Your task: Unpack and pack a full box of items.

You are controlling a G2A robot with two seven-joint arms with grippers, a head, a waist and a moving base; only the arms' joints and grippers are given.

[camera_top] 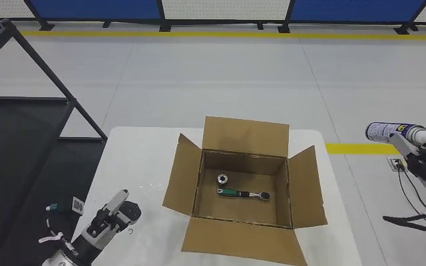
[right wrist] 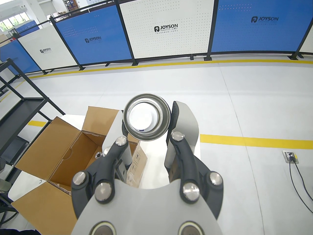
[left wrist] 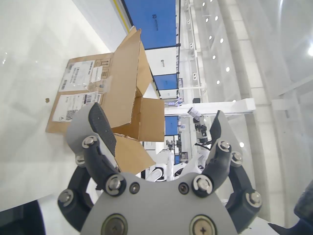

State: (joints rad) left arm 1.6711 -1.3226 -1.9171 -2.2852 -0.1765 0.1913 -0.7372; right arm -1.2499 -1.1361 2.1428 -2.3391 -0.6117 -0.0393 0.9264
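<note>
Metal spray can (right wrist: 146, 119) clamped in right pincer (right wrist: 148, 121) — left pincer (left wrist: 156, 113) spread wide near cardboard box (left wrist: 127, 74).

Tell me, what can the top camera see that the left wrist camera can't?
From the top view: the inside of the box, where a wrench and a small metal ring lie on the bottom. From the left wrist view: the paper labels on the box's outer side, and the left gripper up close with its fingers open. In both: the open box on the white table, and the spray can held by the right gripper off beside the table.
</note>
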